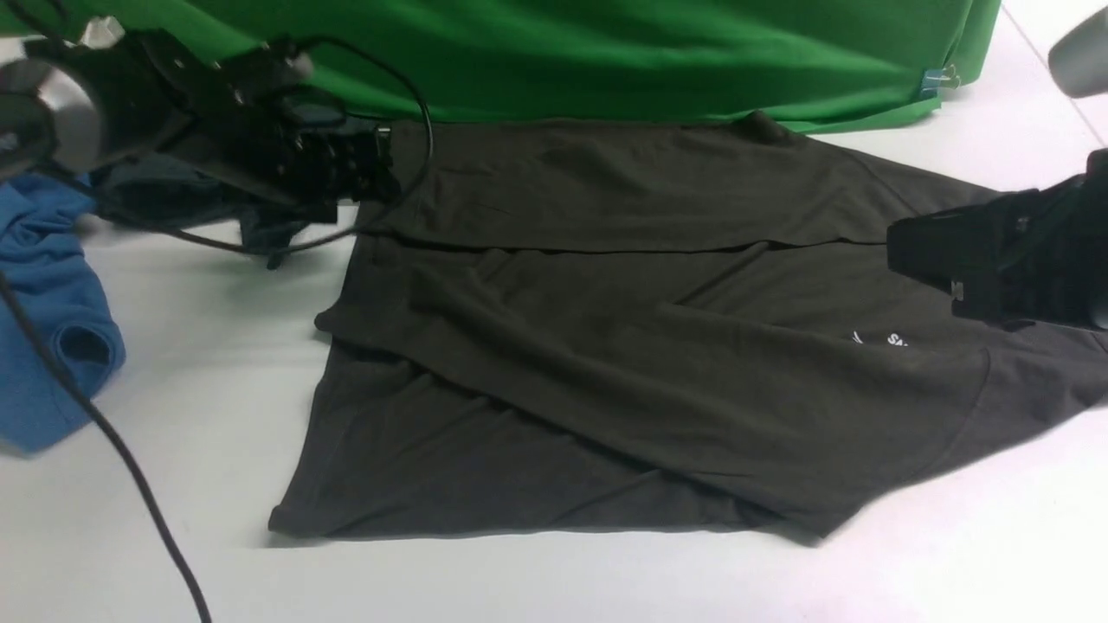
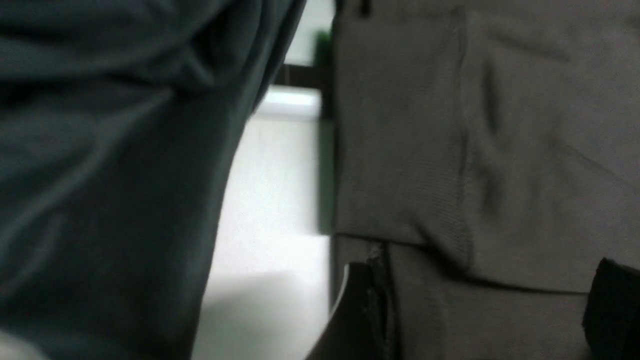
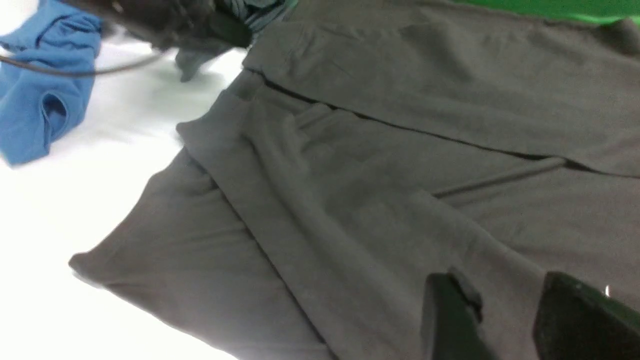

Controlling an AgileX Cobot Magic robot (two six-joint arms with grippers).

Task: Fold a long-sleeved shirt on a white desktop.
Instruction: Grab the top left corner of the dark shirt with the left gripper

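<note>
The long-sleeved shirt (image 1: 606, 363) lies spread across the white desktop (image 1: 190, 363), very dark, with its far part folded toward me along a straight edge. Small white lettering (image 1: 893, 339) shows near its right side. My left gripper (image 1: 381, 169) hovers at the shirt's far left corner. In the left wrist view the left gripper (image 2: 485, 280) stands open, its fingers wide apart over the shirt's hem (image 2: 450, 200). My right gripper (image 1: 893, 249) hangs over the shirt's right part, just beyond the lettering. Seen from the right wrist, the right gripper (image 3: 502, 285) is open, with only flat shirt fabric (image 3: 350, 190) showing between its fingers.
A smaller dark teal-grey garment (image 1: 164, 195) lies bunched under the left arm, close to the shirt's far left corner. A blue garment (image 1: 43, 303) sits at the left edge. The green cloth backdrop (image 1: 606, 52) closes off the far side. A black cable (image 1: 104, 424) runs across the near left.
</note>
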